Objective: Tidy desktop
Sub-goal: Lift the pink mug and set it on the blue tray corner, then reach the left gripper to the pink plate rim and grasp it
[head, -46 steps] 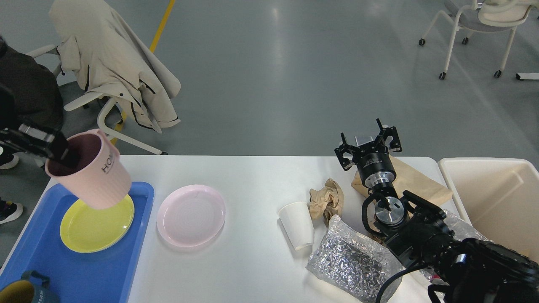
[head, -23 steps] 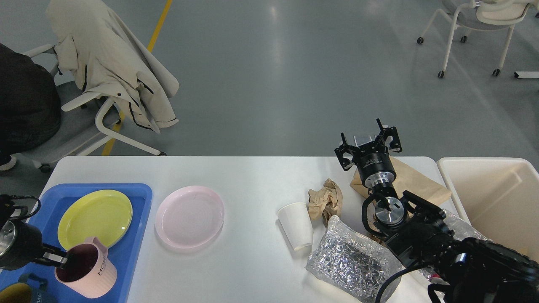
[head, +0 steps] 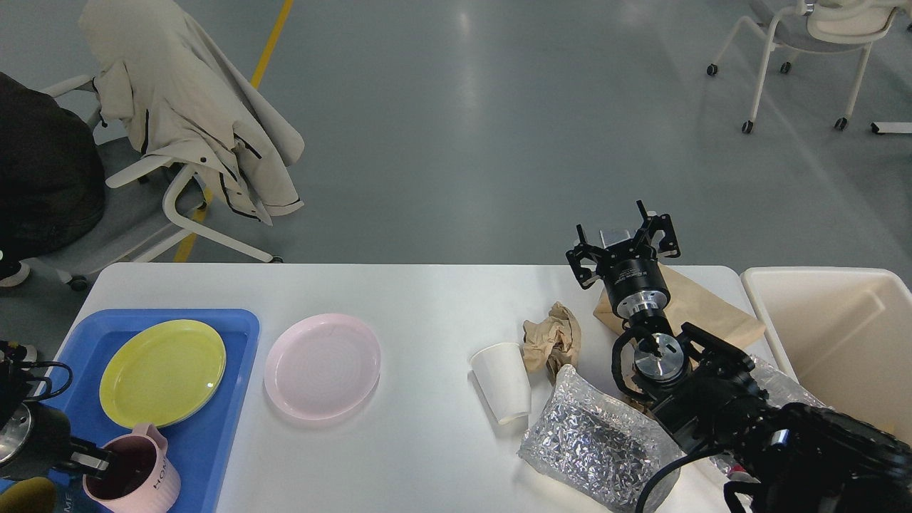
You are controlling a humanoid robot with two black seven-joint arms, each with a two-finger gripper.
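Note:
The white desktop fills the lower half of the head view. My left gripper is at the bottom left, shut on the rim of a pink mug that stands on the front of the blue tray. A yellow plate lies in the tray. A pink plate lies on the desktop beside the tray. My right gripper is open and empty, raised over the far right edge above a brown paper bag.
A white paper cup lies tipped near crumpled brown paper and a silver bubble-wrap bag. A cream bin stands at the right. A dark mug shows at the tray's front corner. Chairs stand behind the table.
My left gripper brought the pink mug down from above the yellow plate to the tray's front. The right arm has not moved.

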